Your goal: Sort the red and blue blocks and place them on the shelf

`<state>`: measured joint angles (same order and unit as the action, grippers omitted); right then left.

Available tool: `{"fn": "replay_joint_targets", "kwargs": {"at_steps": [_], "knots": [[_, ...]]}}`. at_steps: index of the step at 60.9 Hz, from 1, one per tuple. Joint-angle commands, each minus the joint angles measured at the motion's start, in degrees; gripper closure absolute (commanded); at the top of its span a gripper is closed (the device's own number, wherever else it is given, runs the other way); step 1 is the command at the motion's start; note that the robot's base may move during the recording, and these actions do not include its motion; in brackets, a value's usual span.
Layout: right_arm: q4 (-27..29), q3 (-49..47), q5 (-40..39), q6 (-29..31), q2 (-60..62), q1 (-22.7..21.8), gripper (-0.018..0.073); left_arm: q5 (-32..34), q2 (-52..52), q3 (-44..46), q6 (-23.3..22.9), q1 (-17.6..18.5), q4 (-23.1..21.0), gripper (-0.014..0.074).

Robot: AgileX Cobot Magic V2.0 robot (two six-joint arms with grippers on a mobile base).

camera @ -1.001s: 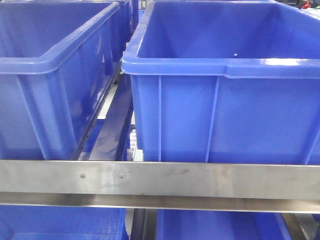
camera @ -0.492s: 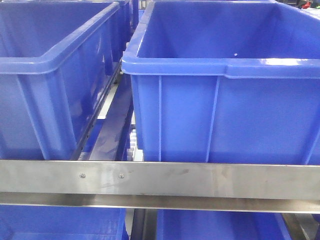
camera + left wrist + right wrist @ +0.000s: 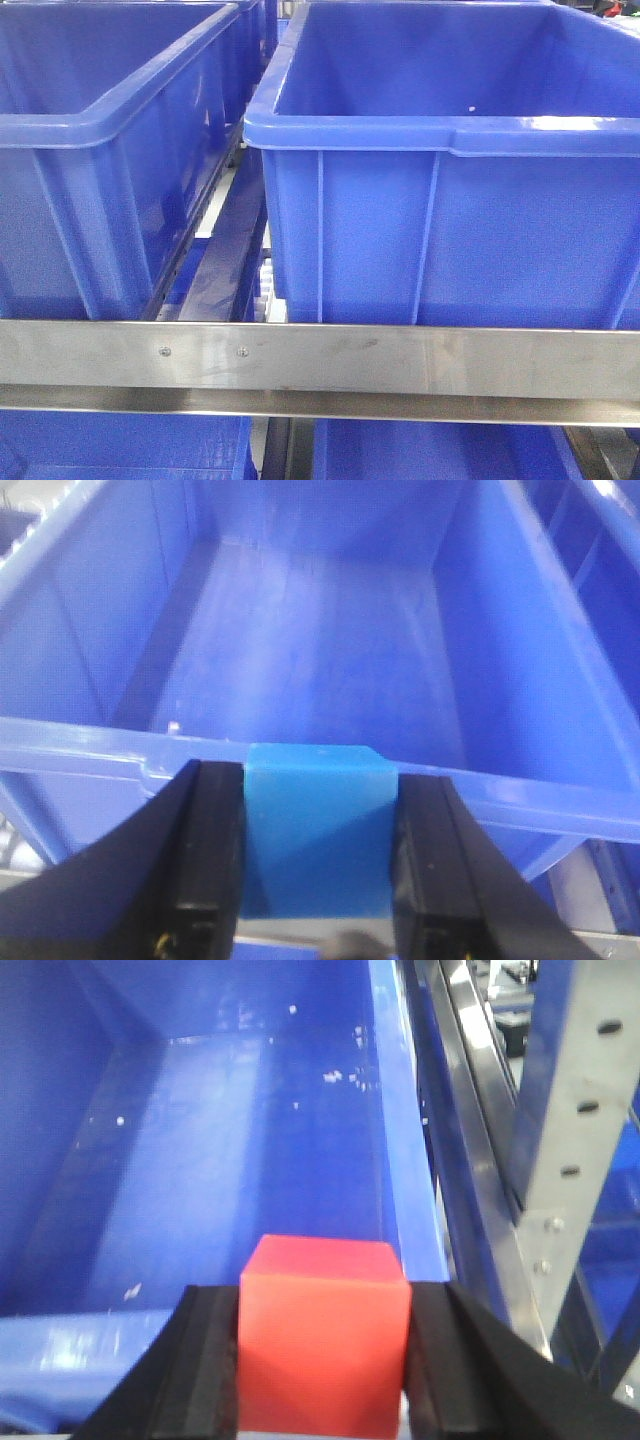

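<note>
Black fingers of the left gripper are clamped flat against 2 opposite faces of the blue block, the jaws only as far apart as the cube is wide. The gripper points forward and down over the near rim of an open crate, so the block sits in front of that rim in the wrist view, off any surface. The cube is a paler, matte blue than the glossy plastic behind it, with clean edges and plain faces.

The right gripper is posed alike, its 2 dark fingers pressed on either side of the red block, held above the near edge of a second crate. This cube is bright red, matte and unmarked, its top face lit lighter than its front. Pale specks dot the crate floor beyond it. To the right of that crate runs a steel rail, and a grey perforated upright of the shelf stands just beside it.

From the front camera neither arm shows. The shelf's flat metal front rail crosses the picture with 2 small screws, and behind it stand the left-side crate and the right-side crate, near each other with white rollers showing in the gap between. Which of them each wrist camera looks into, I cannot tell.
</note>
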<state>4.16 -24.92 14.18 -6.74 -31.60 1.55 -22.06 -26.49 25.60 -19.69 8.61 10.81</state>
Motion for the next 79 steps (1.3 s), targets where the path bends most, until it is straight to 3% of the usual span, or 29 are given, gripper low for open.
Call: {"fn": "replay_joint_targets", "kwargs": {"at_steps": [1, 34, 53, 79], "knots": [[-0.47, -2.59, -7.14, 0.75, -1.71, -0.22, 0.0503, 6.25, -2.73, 3.33, -0.14, 0.05, -0.26, 0.0463], [-0.47, -14.21, -9.01, 0.75, -15.91, -0.16, 0.0503, 13.59, -20.76, 13.63, -0.14, 0.05, -0.26, 0.0463], [-0.47, -15.94, -11.17, 0.75, -22.30, -0.14, 0.0503, 16.96, -29.82, 17.18, -0.14, 0.05, -0.26, 0.0463], [-0.47, -15.94, -12.62, 0.75, -23.08, -0.14, 0.0497, 17.99, -31.52, 17.96, -0.14, 0.05, -0.26, 0.0454]]}}
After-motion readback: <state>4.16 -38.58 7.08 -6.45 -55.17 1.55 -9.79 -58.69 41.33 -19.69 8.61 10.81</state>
